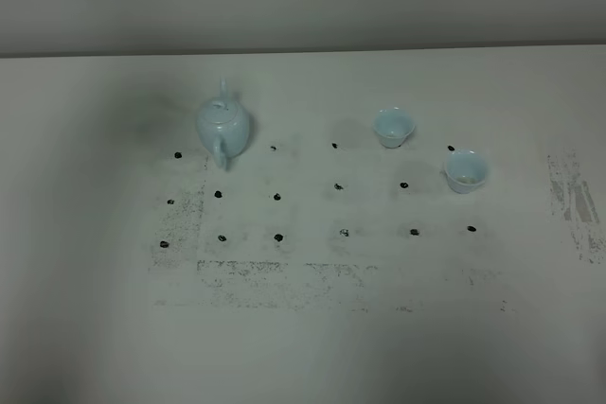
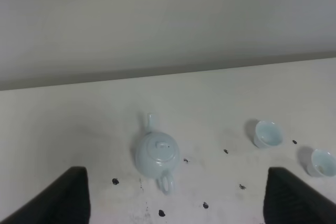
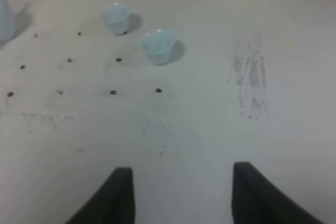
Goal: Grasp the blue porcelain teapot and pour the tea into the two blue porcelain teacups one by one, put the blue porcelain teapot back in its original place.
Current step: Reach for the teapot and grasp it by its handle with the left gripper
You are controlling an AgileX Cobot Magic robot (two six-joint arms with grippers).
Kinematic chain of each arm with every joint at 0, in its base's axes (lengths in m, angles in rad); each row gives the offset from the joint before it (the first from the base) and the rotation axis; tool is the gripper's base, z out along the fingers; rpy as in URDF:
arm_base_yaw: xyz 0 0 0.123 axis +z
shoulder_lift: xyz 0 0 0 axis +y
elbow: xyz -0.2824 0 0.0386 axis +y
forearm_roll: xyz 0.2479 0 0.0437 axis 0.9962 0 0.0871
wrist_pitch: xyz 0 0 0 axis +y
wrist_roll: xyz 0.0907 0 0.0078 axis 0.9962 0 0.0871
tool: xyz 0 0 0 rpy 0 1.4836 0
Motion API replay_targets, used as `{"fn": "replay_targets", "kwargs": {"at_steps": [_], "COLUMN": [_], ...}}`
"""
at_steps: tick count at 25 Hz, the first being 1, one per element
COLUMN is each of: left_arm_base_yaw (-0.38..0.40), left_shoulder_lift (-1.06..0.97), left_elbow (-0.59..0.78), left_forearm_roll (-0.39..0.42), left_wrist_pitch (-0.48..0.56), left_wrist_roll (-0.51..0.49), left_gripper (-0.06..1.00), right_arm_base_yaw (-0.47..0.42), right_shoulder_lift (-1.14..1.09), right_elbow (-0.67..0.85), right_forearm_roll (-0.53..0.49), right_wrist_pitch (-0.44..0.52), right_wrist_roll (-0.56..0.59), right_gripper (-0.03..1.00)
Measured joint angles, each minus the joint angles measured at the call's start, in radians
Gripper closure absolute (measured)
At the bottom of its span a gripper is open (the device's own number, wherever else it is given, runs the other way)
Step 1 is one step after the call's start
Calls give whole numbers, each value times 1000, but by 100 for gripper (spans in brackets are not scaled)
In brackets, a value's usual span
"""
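Left wrist view: your left gripper point(image 2: 176, 198) gaped wide, empty; an off-centre grab at the loop handle point(image 2: 167, 184) of the teapot point(image 2: 156, 155) could tip it.

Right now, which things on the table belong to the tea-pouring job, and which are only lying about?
For the job: pale-blue glossy round porcelain teapot; small pale-blue handleless porcelain teacup at the back; matching teacup nearer the front.
Only lying about: black dot marks and grey scuffed patches on the white table.
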Motion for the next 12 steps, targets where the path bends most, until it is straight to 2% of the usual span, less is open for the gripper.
{"fn": "replay_targets", "kwargs": {"at_steps": [10, 12], "left_arm_base_yaw": [0, 0], "left_shoulder_lift": [0, 5], "left_elbow": [0, 0], "left_forearm_roll": [-1, -25], "left_wrist_pitch": [-1, -1], "left_wrist_roll": [24, 27], "left_gripper": [25, 25], "right_arm_base_yaw": [0, 0], "right_shoulder_lift": [0, 0], "right_elbow": [0, 0], "right_forearm_roll": [-11, -11], "right_wrist_pitch": [1, 2], "right_wrist_roll": [-25, -25], "right_gripper": [52, 52]}}
